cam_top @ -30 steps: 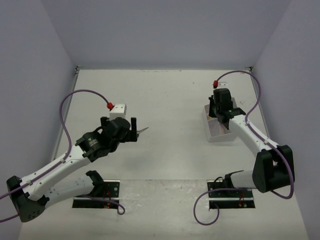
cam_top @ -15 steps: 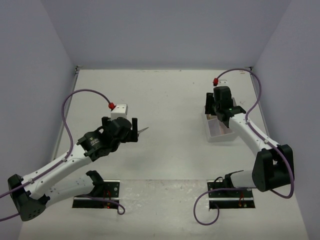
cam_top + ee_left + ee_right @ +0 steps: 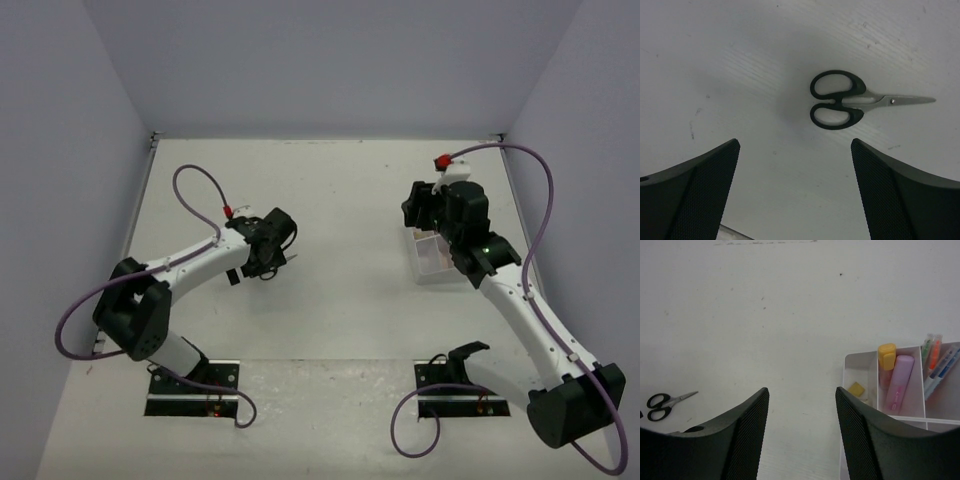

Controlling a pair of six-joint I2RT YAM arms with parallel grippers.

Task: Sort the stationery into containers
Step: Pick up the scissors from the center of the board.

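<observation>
Wide apart and empty, that's the left claw [image 3: 795, 145] in its own wrist view. The scissors [image 3: 870, 99] lie flat on the table [image 3: 740, 60] just beyond the gap, a bit right of centre, handles to the left and blades pointing right. So their long axis runs the same way the fingers close. My guess is the wrist needs a turn before it can pinch across them.

Right wrist view: the right claw [image 3: 801, 390] is parted too, with nothing in it. It sits just beside the tray [image 3: 860, 355], which has markers [image 3: 900, 382], pens [image 3: 940, 365] and an eraser [image 3: 856, 388] in it. The scissors are tiny, way off to the left.

Top view: the left claw hangs over the table's left half and the right claw is over at the tray on the right. The left arm is clearly nearer.
</observation>
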